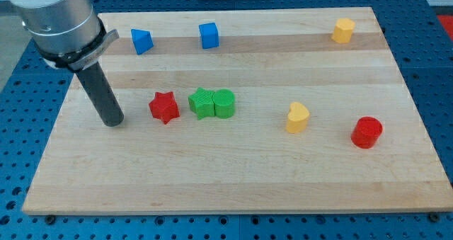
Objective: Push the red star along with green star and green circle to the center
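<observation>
The red star lies left of the board's middle. The green star is a short gap to its right. The green circle touches the green star's right side. My tip is on the board to the left of the red star, a block's width away from it, touching no block. The dark rod rises from it toward the view's top left.
A blue triangle and a blue cube lie near the view's top. A yellow block is at the top right. A yellow heart and a red cylinder lie at the right. The wooden board ends in blue pegboard all round.
</observation>
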Robot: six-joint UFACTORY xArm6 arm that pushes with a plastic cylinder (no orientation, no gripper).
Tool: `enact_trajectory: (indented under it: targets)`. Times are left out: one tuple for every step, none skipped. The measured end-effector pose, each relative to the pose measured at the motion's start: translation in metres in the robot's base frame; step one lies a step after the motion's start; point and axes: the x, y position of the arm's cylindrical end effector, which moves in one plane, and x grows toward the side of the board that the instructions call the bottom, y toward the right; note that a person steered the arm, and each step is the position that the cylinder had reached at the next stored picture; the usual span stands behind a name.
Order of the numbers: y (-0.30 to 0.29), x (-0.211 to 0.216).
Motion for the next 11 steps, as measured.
enact_trajectory:
  targets:
    - [0.013, 0.002]
    - [0.024, 0.001]
    - [0.048, -0.012]
    - [0.066, -0.023]
    - [0.079, -0.034]
    - [0.083, -0.035]
    - [0.084, -0.035]
    - [0.1, -0.035]
    - [0.106, -0.034]
    - [0.106, -0.042]
    - [0.106, -0.085]
